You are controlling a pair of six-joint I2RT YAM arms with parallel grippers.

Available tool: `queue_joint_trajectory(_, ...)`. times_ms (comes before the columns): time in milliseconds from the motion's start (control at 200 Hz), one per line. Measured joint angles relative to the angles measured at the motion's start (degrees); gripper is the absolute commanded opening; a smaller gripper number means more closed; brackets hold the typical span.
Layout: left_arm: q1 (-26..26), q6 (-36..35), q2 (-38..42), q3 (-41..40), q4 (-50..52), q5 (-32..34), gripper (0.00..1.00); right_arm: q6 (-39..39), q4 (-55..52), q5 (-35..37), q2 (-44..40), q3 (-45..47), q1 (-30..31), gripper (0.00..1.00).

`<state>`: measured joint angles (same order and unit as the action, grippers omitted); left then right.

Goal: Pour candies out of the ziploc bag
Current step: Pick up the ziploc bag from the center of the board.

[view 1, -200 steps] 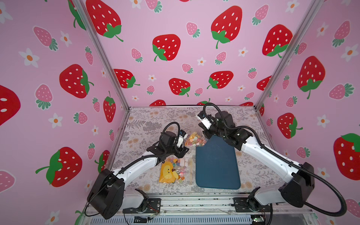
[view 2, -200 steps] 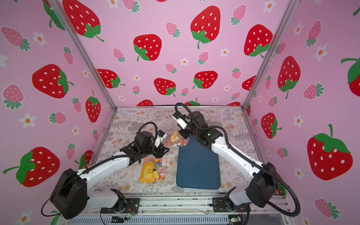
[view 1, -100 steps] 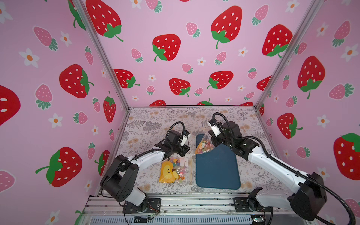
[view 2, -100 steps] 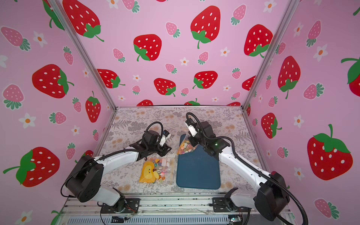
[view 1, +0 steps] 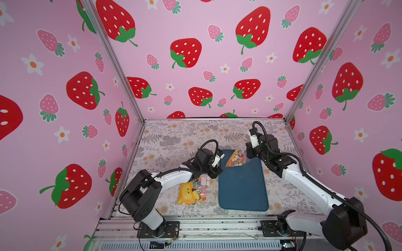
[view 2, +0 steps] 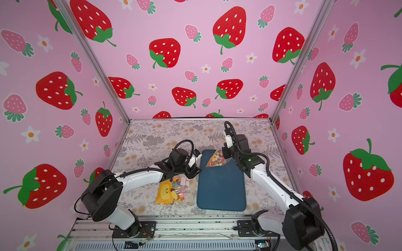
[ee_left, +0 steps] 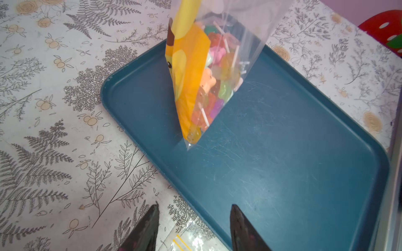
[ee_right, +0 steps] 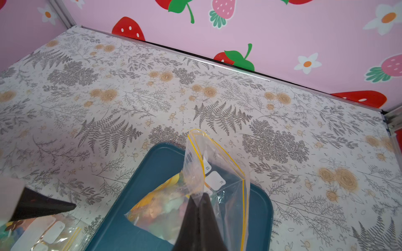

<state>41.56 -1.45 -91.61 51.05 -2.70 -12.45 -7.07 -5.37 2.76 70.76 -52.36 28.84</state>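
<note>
Candies [ee_left: 215, 87] sit packed in the bag [ee_right: 217, 156], which hangs mouth up over the tray's [ee_left: 282, 173] far end, one lower corner almost on it. The right gripper [ee_right: 199, 196] is clenched on the bag's upper edge. The left gripper [ee_left: 195, 206] hovers at the tray's left rim, jaws apart and empty. A second bag [view 1: 193, 191] lies left of the tray.

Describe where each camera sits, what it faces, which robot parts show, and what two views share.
Top views: high at the front, looking down; left arm, right arm, blue tray, ziploc bag.
Left wrist: on left arm, facing the hanging bag over the tray; open left gripper tips show.
Right wrist: on right arm, facing the back wall; right gripper shut on the bag.
Shared: both wrist views show bag and tray.
</note>
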Motion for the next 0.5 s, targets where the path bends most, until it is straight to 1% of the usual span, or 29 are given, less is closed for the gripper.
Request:
queue_joint_trajectory(175, 3.0, 0.1, -4.1, 3.4, -1.4, 1.6, 0.56, -2.0, 0.6, -0.2, 0.3, 0.0, -1.9, 0.0)
queue_joint_trajectory(280, 4.5, 0.8, -7.9, 5.3, -3.8, 4.3, 0.57, -2.3, 0.8, -0.8, 0.3, 0.0, -2.0, 0.0)
queue_joint_trajectory(500, 4.8, 1.9, -17.1, 12.3, -7.0, 8.9, 0.59, -2.5, 1.6, -2.3, 0.3, 0.7, -2.1, 0.0)
